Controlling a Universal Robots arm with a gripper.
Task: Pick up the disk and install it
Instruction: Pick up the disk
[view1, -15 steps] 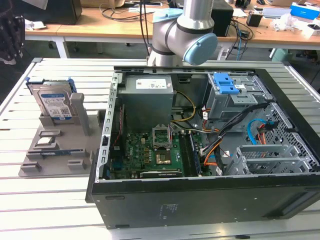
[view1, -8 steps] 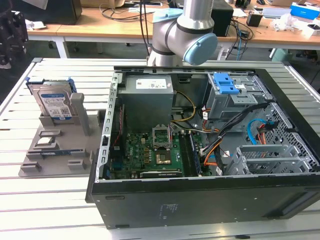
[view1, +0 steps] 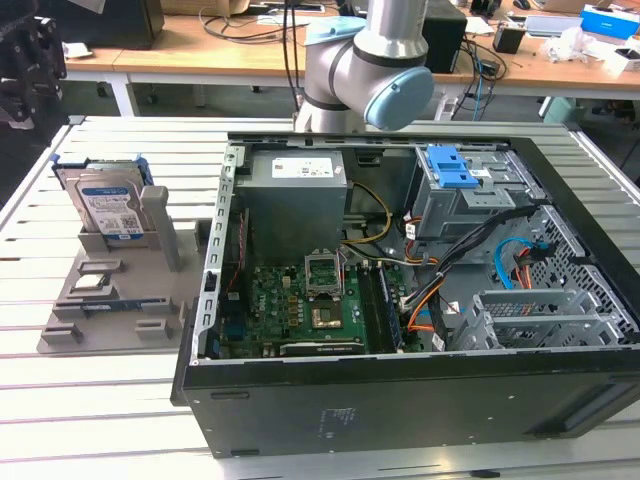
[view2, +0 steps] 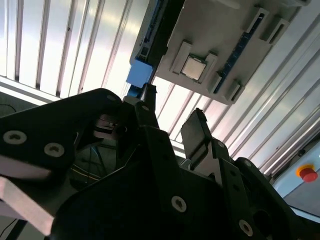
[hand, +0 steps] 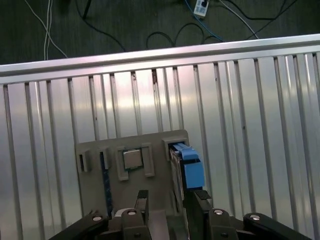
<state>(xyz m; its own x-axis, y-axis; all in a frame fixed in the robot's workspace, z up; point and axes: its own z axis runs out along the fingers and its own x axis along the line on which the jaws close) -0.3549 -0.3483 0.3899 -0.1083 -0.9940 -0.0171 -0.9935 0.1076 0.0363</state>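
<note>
The claw (hand: 171, 202) gapes open and empty, clear of the upright disk (hand: 192, 170); in the exterior view the disk stands at five o'clock from it.

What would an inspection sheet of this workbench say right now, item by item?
Surface: slatted metal table, carrying a grey tray.
Job's things: disk stands upright in the tray, ungripped.
Clutter: small chip on the tray; open computer case beside it.
Grippers: tool open, above the disk, apart from it.
Cables: bundled wires inside the case.
Surroundings: wooden desks behind the table.
</note>
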